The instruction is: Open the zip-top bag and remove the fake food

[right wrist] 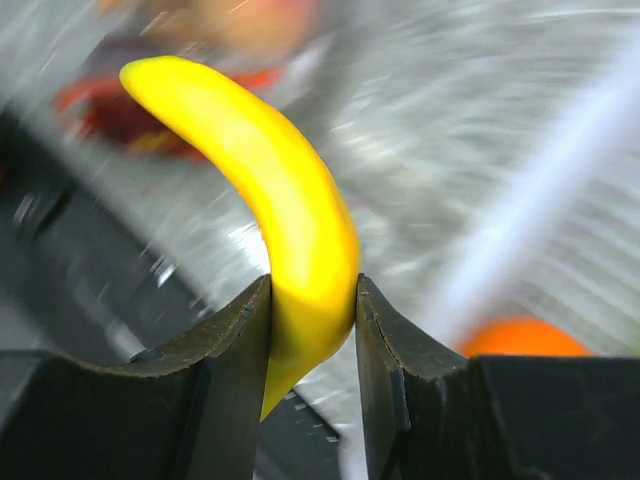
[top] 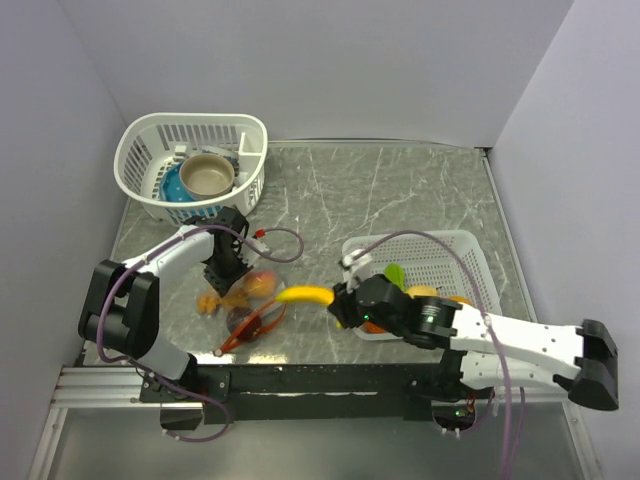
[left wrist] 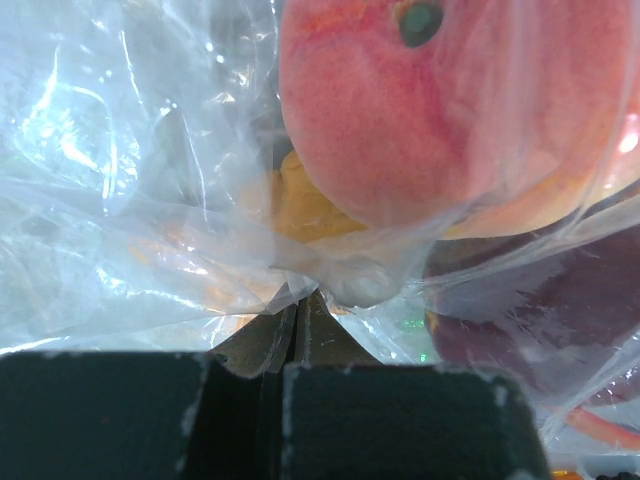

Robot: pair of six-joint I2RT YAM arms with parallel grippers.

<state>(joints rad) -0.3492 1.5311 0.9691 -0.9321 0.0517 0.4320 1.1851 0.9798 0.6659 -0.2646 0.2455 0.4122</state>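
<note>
At the left of the desk (top: 400, 190), the left gripper (left wrist: 298, 318) has its jaws pinched tight on a fold of the zip-top bag (left wrist: 120, 200), which holds a peach (left wrist: 400, 110) and a dark purple piece (left wrist: 540, 330). To the right, the right gripper (right wrist: 312, 290) jaws clamp a yellow banana (right wrist: 290, 210), near the white basket (top: 455, 262).

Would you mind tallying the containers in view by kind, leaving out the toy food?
White mesh baskets: 2
Tan bowl: 1
Blue dish: 1
Zip-top bag: 1
Total: 5
</note>
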